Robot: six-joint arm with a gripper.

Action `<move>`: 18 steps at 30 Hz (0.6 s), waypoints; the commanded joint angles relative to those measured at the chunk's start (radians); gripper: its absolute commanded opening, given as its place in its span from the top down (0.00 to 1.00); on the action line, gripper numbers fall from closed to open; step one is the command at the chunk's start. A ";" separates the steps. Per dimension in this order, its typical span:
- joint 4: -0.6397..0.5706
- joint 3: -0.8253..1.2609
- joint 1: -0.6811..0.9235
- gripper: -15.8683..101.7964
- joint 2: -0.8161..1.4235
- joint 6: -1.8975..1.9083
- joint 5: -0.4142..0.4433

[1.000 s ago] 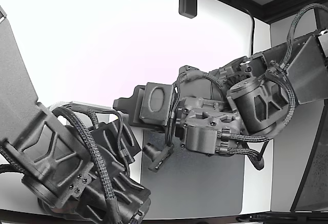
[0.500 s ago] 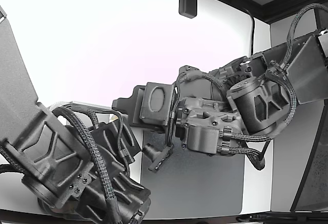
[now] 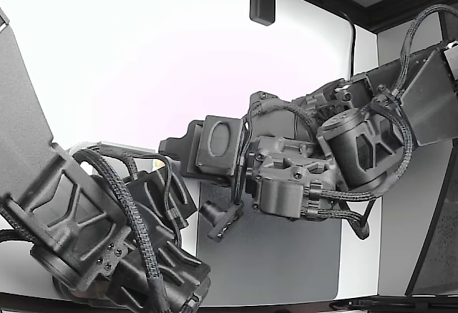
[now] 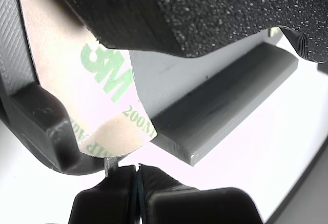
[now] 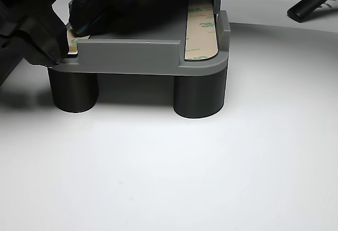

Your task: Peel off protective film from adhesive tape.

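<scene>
Wrist view: our black gripper (image 4: 136, 175) is closed just beside the end of the tan printed liner film (image 4: 110, 101) at the grey plastic fixture (image 4: 225, 103) corner; we are advising slow, shallow peeling.

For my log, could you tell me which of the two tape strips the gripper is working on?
The tape strip at the other view's left; the gripper meets its end. The other strip lies untouched.

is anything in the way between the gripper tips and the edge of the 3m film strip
Nothing visible blocks it. In the wrist view the closed black gripper sits right at the rounded end of the beige 3M-printed protective film on the grey plastic fixture, with only a thin sliver between them; contact cannot be told.
</scene>
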 commanded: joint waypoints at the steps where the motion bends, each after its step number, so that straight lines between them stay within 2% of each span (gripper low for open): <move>1: 0.006 -0.038 -0.003 0.96 0.012 0.009 0.005; 18: 0.028 -0.060 0.002 0.96 -0.002 0.012 0.008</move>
